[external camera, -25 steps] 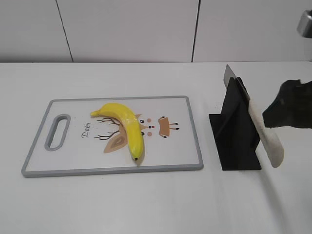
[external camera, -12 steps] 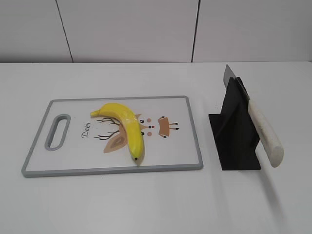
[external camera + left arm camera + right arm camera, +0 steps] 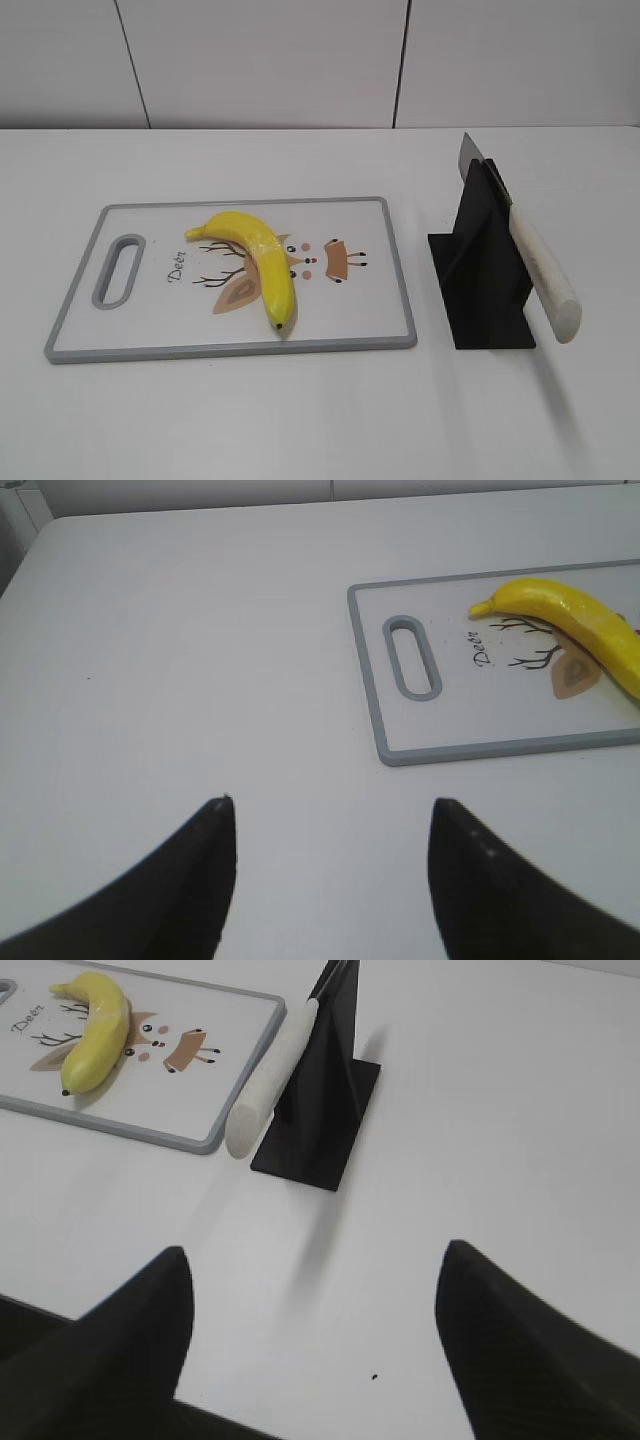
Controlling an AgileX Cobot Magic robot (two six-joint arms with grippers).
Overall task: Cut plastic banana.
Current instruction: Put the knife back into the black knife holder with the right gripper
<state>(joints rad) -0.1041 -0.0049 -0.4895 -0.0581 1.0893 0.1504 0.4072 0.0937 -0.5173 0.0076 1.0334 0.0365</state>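
The plastic banana (image 3: pixel 255 255) is glossy yellow and curved, lying whole on the grey-rimmed cutting board (image 3: pixel 232 348). It also shows in the left wrist view (image 3: pixel 580 625) and the right wrist view (image 3: pixel 95 1030). A knife with a cream handle (image 3: pixel 545 275) rests slanted in a black stand (image 3: pixel 480 270), right of the board; its handle shows in the right wrist view (image 3: pixel 270 1080). My left gripper (image 3: pixel 330 815) is open and empty over bare table, left of the board. My right gripper (image 3: pixel 315 1265) is open and empty, near side of the stand. Neither gripper shows in the exterior view.
The board (image 3: pixel 480 748) has a handle slot (image 3: pixel 412 658) at its left end and a deer drawing. The black stand (image 3: pixel 315 1130) sits on a flat base. White table all around; a tiled wall at the back.
One second ago the right arm was at the right edge of the exterior view beside the knife handle; it has withdrawn out of that view. Banana and knife have not moved.
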